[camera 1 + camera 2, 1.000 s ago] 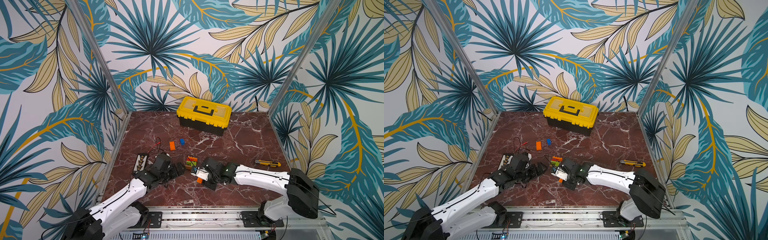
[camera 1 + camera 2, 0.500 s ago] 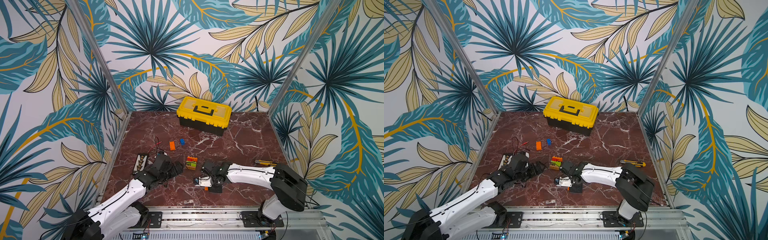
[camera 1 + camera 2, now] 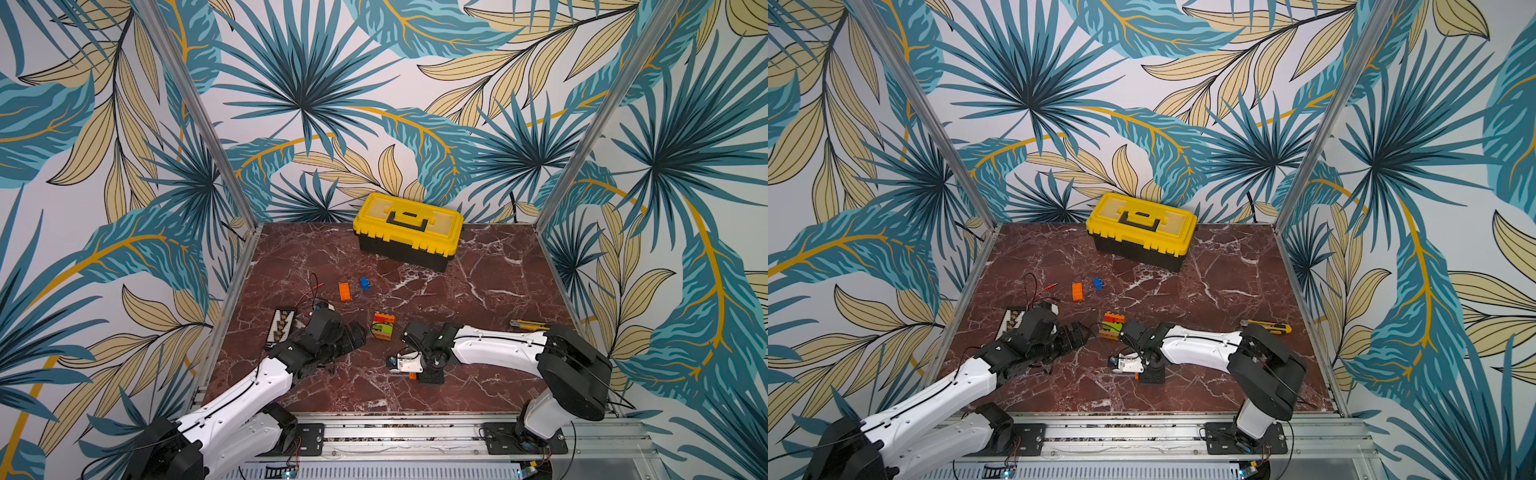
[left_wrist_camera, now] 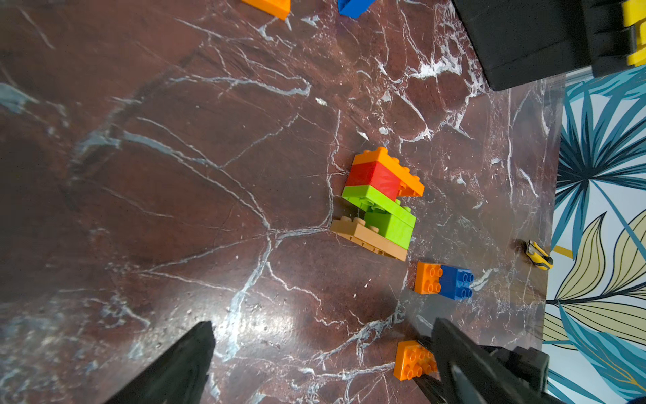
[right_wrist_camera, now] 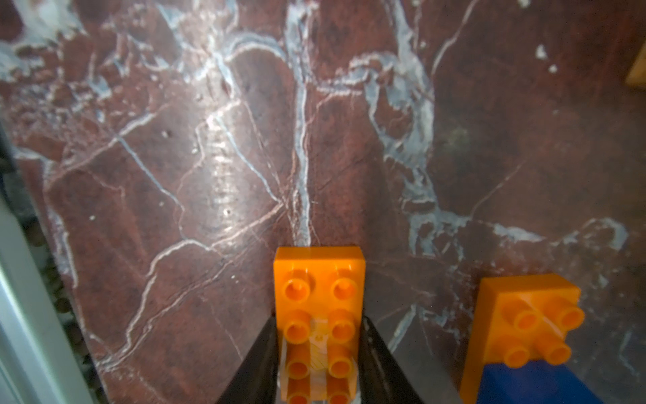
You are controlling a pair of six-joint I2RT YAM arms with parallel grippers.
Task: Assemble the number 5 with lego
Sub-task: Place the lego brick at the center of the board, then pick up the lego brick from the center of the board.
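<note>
Tabletop (image 3: 478, 291): glossy red-brown marble with white veins. The lego is hard, shiny plastic with round studs.

About mid-tabletop sits a joined cluster (image 4: 379, 204) of an orange oblong, a red block, two lime green blocks and a flat tan brick. Toward the far left corner from it lie a loose orange oblong brick (image 3: 344, 291) and a small blue brick (image 3: 365, 283), apart from each other. A big yellow-and-black plastic toolbox (image 3: 407, 230) stands at the far edge. A yellow-and-black utility knife (image 3: 528, 325) lies near the right edge.

In both top views the right arm's white wrist housing hides most of its work, and we see only an orange sliver. The right wrist view shows it plainly. An orange studded oblong (image 5: 320, 280) lies flat, studs up, toward the middle of the near edge. The right gripper (image 5: 320, 320) pinches it, with black fingers (image 5: 260, 360) against both long sides and no gap visible. Just beside it, a small square orange brick (image 5: 528, 325) touches a blue one (image 5: 531, 384).

The left gripper (image 4: 323, 325) is spread wide over bare marble. It is near the cluster and holds nothing.
</note>
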